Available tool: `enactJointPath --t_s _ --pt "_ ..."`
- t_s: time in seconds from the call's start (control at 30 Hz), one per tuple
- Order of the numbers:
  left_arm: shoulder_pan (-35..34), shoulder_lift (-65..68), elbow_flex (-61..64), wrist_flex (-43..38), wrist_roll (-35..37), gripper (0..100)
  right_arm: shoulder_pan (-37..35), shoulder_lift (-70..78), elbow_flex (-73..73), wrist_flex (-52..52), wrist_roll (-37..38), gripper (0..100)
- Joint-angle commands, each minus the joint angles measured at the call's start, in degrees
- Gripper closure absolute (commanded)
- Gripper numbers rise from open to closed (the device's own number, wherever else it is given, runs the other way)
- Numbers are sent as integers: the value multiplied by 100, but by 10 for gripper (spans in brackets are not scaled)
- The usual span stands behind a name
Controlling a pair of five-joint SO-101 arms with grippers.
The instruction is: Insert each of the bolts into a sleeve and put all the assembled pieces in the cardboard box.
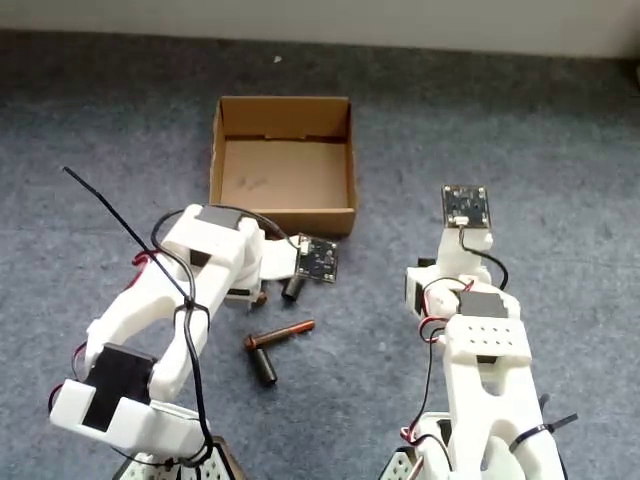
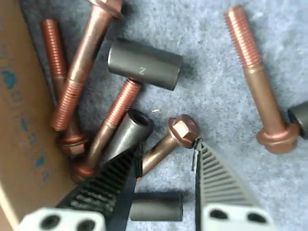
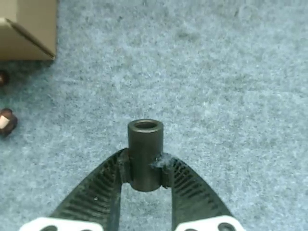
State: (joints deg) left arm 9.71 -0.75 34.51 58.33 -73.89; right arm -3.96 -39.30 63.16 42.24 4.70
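Several copper bolts and dark sleeves lie in a heap beside the cardboard box [image 1: 285,218]. My left gripper [image 2: 167,147] hangs open just above them, its fingers either side of a hex-headed bolt [image 2: 182,130]. A sleeve [image 2: 144,63] lies just beyond it, and another sleeve [image 2: 126,134] rests against the black finger [image 2: 113,180]. My right gripper [image 3: 144,166] is shut on an upright dark sleeve [image 3: 144,144], hole facing up, over bare carpet to the right of the box. One bolt [image 1: 282,334] and one sleeve [image 1: 264,365] lie apart, nearer the arms.
The box wall [image 2: 19,120] stands close beside the heap. A separate bolt [image 2: 257,82] lies farther out on the grey carpet. The box corner [image 3: 26,29] and a bolt end [image 3: 6,120] show past the right gripper. Open carpet surrounds the right arm.
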Motion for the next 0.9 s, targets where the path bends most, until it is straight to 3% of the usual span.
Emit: enactJointPath --t_s 0.0,0.37,0.57,0.87 --pt "136 13 -101 -325 9 822 40 -145 -57 -101 53 992" --pt "198 769 -259 -404 62 825 40 -145 -57 -101 53 992" --pt "259 769 -163 -396 53 921 40 -145 -57 -101 53 992" --pt "760 760 -198 730 62 923 40 -145 -57 -101 53 992"
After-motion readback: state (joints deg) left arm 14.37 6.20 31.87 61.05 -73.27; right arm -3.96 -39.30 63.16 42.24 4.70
